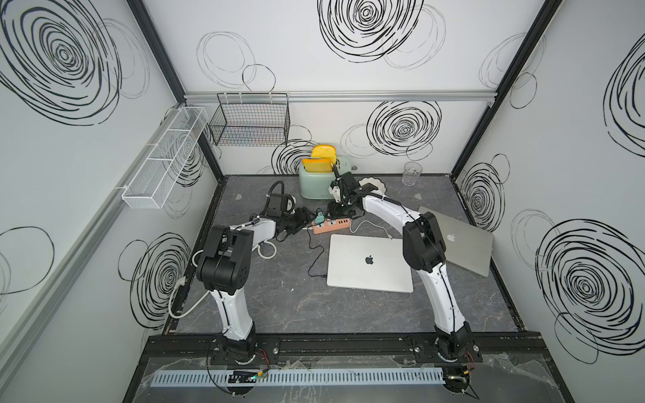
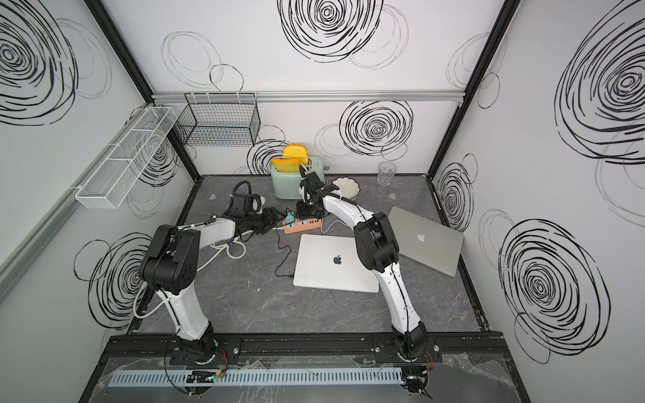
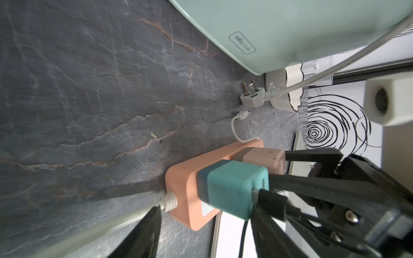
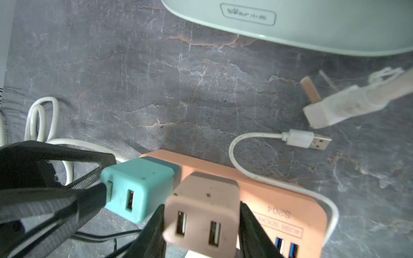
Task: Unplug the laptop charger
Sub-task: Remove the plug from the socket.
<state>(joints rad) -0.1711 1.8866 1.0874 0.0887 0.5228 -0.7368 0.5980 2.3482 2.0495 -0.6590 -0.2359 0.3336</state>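
Observation:
A teal charger (image 4: 138, 187) is plugged into the pink power strip (image 4: 279, 201). Its black cable (image 1: 314, 258) runs to the silver laptop (image 1: 370, 263) in mid table. Beside it in the strip sits a beige two-port adapter (image 4: 205, 207). My right gripper (image 4: 202, 206) points down at the strip, its fingers pressed against both sides of the beige adapter. My left gripper (image 3: 205, 207) is open and straddles the strip's cable end. One finger is beside the strip's white cord, the other against the teal charger (image 3: 234, 187). Both grippers (image 1: 307, 218) (image 1: 336, 213) meet over the strip (image 1: 335, 225).
A mint toaster (image 1: 316, 181) with toast stands just behind the strip. A loose white plug (image 4: 330, 109) and a loose white USB lead (image 4: 306, 139) lie between them. A second laptop (image 1: 460, 240) lies to the right. A dish (image 1: 375, 185) and a glass (image 1: 412, 173) stand at the back.

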